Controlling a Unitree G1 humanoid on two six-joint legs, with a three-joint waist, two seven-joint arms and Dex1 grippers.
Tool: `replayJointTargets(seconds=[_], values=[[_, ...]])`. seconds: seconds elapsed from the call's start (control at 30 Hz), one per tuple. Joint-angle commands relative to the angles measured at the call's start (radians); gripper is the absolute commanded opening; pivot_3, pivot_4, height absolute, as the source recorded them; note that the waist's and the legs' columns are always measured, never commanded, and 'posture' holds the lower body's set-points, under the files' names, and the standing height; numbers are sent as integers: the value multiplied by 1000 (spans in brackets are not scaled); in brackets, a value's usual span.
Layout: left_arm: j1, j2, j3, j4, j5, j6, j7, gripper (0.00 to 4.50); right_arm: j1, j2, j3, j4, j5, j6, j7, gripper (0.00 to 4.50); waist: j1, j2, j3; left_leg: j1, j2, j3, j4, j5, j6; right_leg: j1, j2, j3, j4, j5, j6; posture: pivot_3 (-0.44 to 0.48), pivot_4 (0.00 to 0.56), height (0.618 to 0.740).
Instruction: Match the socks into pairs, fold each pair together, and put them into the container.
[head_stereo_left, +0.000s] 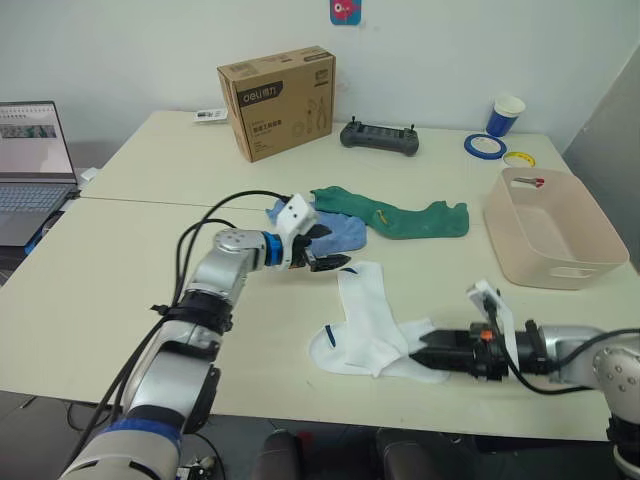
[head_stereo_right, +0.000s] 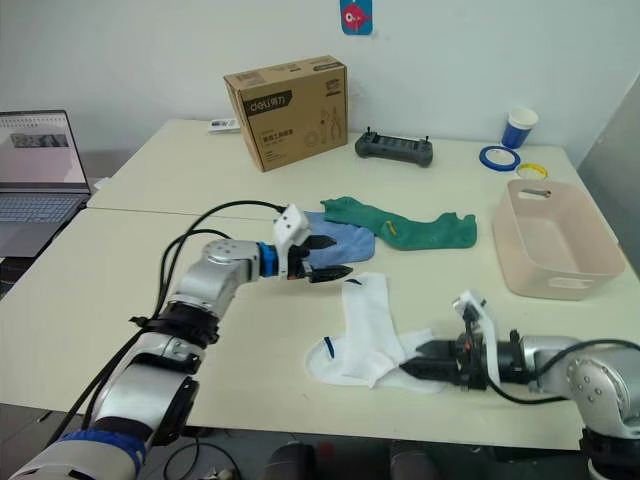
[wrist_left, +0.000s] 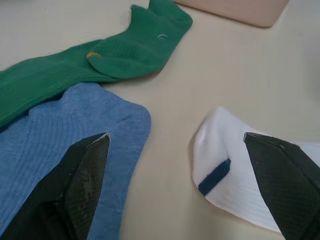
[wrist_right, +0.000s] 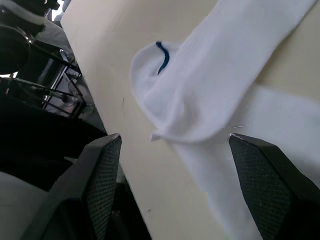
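Note:
Two white socks (head_stereo_left: 365, 320) lie crossed over each other at the front of the table. Behind them sit the light blue socks (head_stereo_left: 343, 233), with the dark green socks (head_stereo_left: 410, 218) stretched out to their right. The pale pink container (head_stereo_left: 550, 262) stands at the right and holds no socks. My left gripper (head_stereo_left: 332, 263) is open and low, between the blue sock (wrist_left: 60, 130) and the cuff of a white sock (wrist_left: 225, 165), holding nothing. My right gripper (head_stereo_left: 418, 352) is open at the right edge of the white socks (wrist_right: 215, 80), its fingers held above the table.
A brown cardboard box (head_stereo_left: 280, 105) stands at the back, with a black controller (head_stereo_left: 380, 137), a blue cup (head_stereo_left: 506, 115) and tape rolls (head_stereo_left: 484, 146) to its right. A laptop (head_stereo_left: 30, 165) sits at the far left. Cables loop over my left arm.

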Motion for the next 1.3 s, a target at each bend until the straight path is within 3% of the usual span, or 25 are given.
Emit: replayJointTargets(seconds=[0.03, 0.17, 0.33, 0.43, 0.53, 0.8, 0.83, 0.93, 1.17, 1.3], values=[[-47, -35, -26, 76, 52, -92, -28, 4461, 26, 8, -40, -63, 45, 37, -58, 3647, 1, 0, 0, 0, 0, 0, 0, 0, 0, 0, 0, 0, 0, 0, 0, 0, 150, 740], [-56, -73, -63, 165, 119, -182, -41, 4461, 79, 70, -26, -86, 57, 47, -124, 3647, 2, 0, 0, 0, 0, 0, 0, 0, 0, 0, 0, -1, 0, 0, 1, 0, 150, 740], [-77, -100, -62, 233, 161, -239, -45, 4461, 47, 196, -33, -53, 87, 103, -205, 3647, 1, 0, 0, 0, 0, 0, 0, 0, 0, 0, 0, -1, 0, 0, 1, 0, 150, 740], [-90, -107, -54, 267, 175, -262, -49, 3870, -2, 266, -40, -6, 70, 129, -249, 3647, 1, 0, 0, 0, 0, -1, 0, 0, 0, 0, 0, 0, 0, 0, 1, 0, 150, 740], [-102, -107, -41, 287, 178, -271, -56, 2898, -17, 287, -3, 7, 36, 120, -282, 3029, 3, 0, 0, -1, 0, 0, 0, 0, 0, 0, 0, 0, 0, 0, 1, 0, 150, 740], [-107, -100, 4, 249, 148, -233, -65, 254, -43, 270, -36, 12, 50, 121, -280, 90, 2, 0, 0, -1, 0, -1, 0, 0, 0, 0, 0, -1, 0, 0, 1, 0, 150, 740], [-94, -92, 13, 218, 140, -210, -68, 33, -41, 252, -42, 7, 55, 113, -270, 0, 2, 0, 0, -1, 0, 0, 0, 0, 0, 0, 0, -1, 0, 0, 1, 0, 150, 740], [-34, -63, 39, 54, 106, -110, -78, 33, -59, 177, -84, 9, 95, 104, -217, 0, 1, 0, 0, -1, 0, 0, 0, 0, 0, 0, 0, -1, 0, 0, 1, 0, 150, 740], [198, -41, 104, -560, -37, 371, 60, 33, -154, -112, -79, 146, 148, 43, -4, 0, -3, 1, 0, -1, 1, 0, 0, 0, 0, 0, -1, -1, 0, 0, 1, 0, 150, 740], [393, -158, 160, -873, -60, 519, 333, 33, -268, -216, 84, 319, 60, -70, 116, 0, -8, 1, 0, 0, 1, 0, 0, 0, 0, 1, -1, -1, 0, 0, 1, 0, 150, 740]])
